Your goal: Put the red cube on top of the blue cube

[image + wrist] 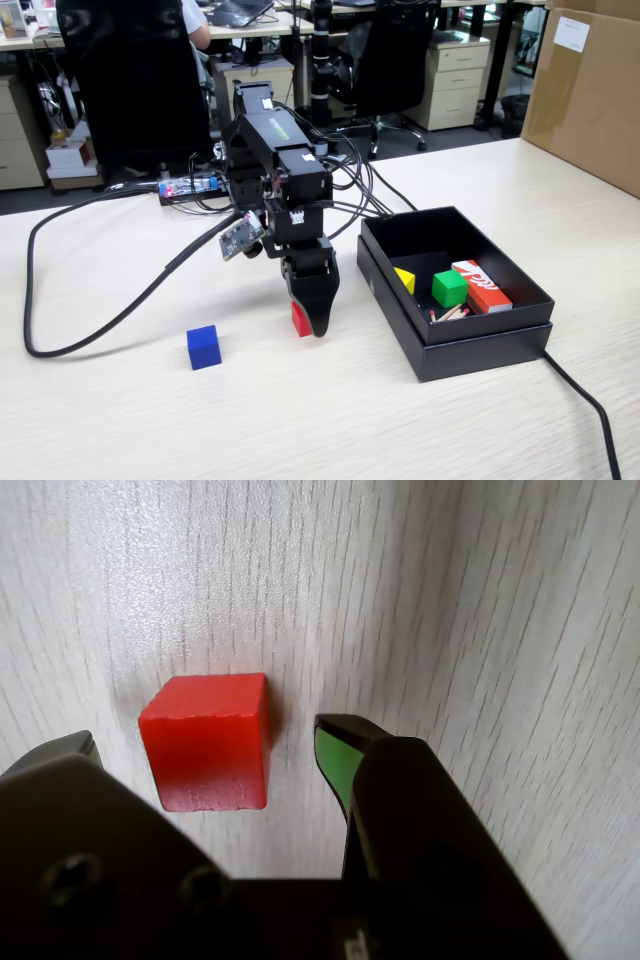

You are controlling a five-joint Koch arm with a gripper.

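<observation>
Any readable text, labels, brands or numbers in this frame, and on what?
None can be read.
Orange-red box in the black tray: white markings, too blurred.
Cardboard box: white label, too small.
Arm: green mark, illegible.
Red cube, blue cube: plain.

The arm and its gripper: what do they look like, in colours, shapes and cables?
The arm is black, built from boxy blocks, with thin black cables looping beside it. A small circuit board hangs at one side. The gripper has black pointed fingers; one finger carries a green pad.

arm bent forward, tool (309, 318) pointing down near the table, jaws apparently parted
</observation>
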